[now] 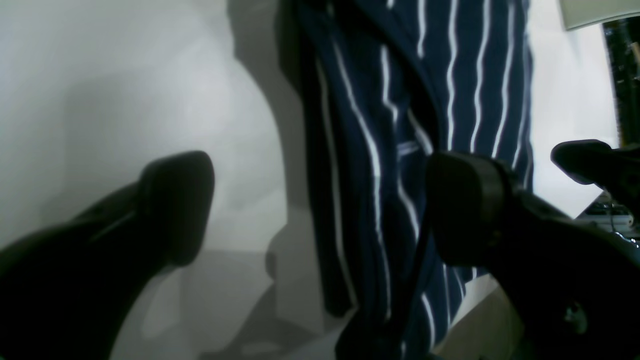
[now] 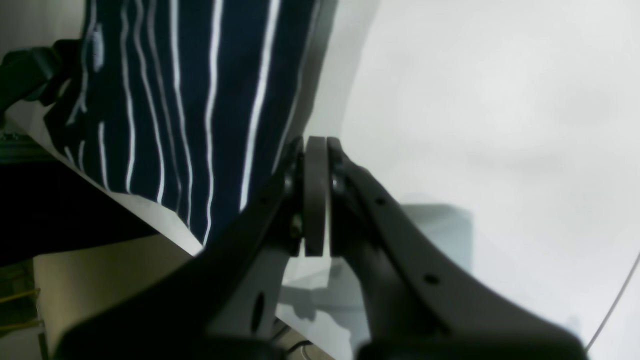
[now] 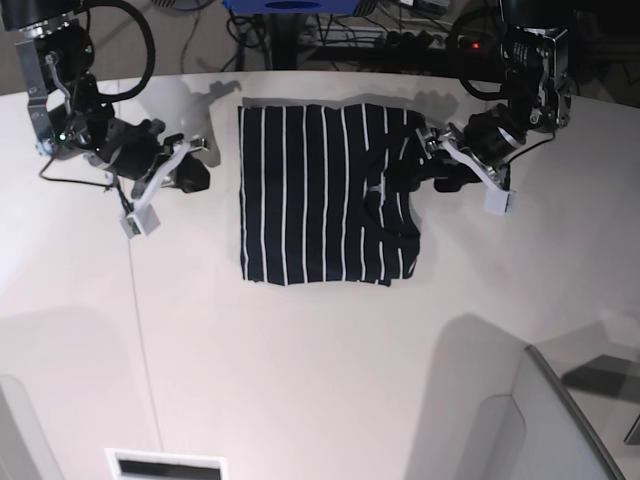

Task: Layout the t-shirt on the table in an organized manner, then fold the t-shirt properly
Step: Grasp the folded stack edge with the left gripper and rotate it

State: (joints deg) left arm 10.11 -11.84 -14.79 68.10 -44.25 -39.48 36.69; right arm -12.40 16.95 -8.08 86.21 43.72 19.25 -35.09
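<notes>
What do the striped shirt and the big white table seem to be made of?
The t-shirt looks like soft knit cloth, matte: it wrinkles and folds over itself near the left claw. The exact fibre cannot be told. The table looks like a hard, smooth white board, perhaps laminate, with a faint sheen: it carries soft shadows and a thin seam line.

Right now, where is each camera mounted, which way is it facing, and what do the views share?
Left wrist: on the left arm, looking past its open left gripper at the t-shirt edge and table.
Right wrist: on the right arm, looking past the shut right gripper at the table, shirt beside it.
Base: overhead, facing down on the table, shirt and both arms.
Shared: all three show the striped shirt on the white table.
</notes>
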